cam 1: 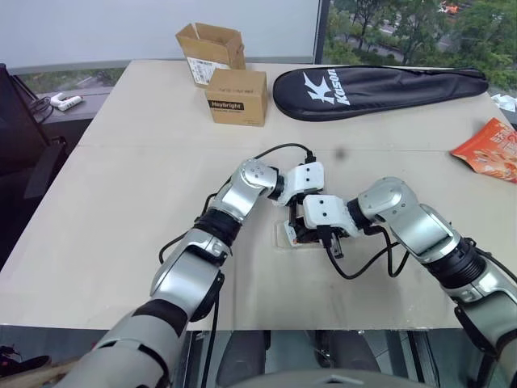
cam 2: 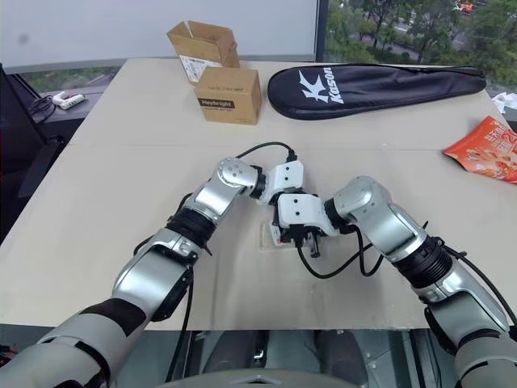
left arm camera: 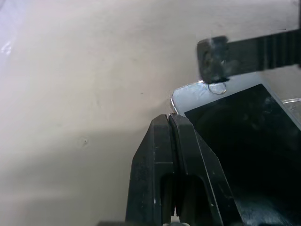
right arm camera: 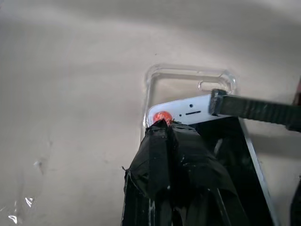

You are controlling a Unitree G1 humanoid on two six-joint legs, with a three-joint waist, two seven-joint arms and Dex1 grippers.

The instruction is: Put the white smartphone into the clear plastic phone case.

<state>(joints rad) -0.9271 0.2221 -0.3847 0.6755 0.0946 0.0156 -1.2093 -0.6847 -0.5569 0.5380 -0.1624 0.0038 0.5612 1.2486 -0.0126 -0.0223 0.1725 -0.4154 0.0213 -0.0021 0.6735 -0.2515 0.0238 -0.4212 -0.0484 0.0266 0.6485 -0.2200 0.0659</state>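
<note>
My left gripper (left arm camera: 170, 118) and right gripper (right arm camera: 165, 125) are both fully closed, empty, tips pressing the white smartphone (right arm camera: 188, 111). It lies screen-up partly inside the clear plastic phone case (right arm camera: 188, 75), table (cam 1: 145, 186) centre, orange-red snack packet (cam 1: 491, 149) at 2 o'clock.

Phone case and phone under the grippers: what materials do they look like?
The clear plastic phone case: looks like thin transparent plastic, glossy; the table shows through it and its rim catches highlights.
The white smartphone: glossy black front, likely glass, with a smooth white bezel; the bezel could be plastic or painted glass.
</note>
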